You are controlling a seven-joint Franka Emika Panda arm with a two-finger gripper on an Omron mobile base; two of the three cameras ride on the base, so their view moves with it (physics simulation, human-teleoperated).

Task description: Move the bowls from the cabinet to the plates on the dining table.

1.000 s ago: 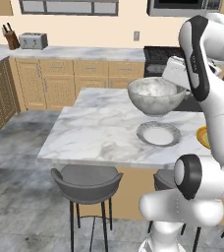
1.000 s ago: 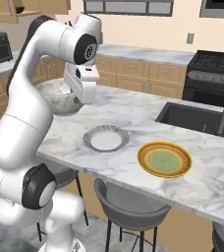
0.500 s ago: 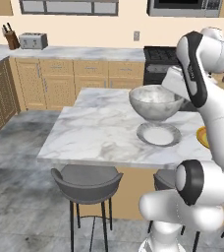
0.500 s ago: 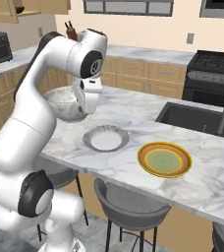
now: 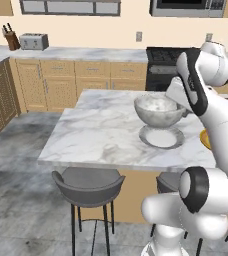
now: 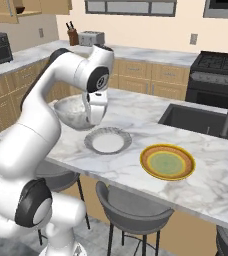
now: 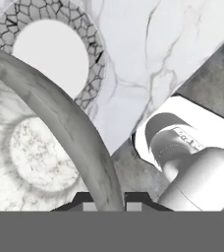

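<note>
Your gripper [image 7: 108, 201] is clamped on the rim of the deep grey-white marbled stone bowl [image 5: 159, 110], which hangs near the pale grey round plate [image 5: 161, 136] on the long marble-topped dining table [image 5: 101, 127]. Bare marble lies left of it; the yellowish tan plate [image 6: 167, 161] sits apart. Your arm reaches forward, wrist bent down.

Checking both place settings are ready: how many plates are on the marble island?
2: a pale grey plate near the held stone bowl, and a yellowish one beside it, nearer the sink.
</note>
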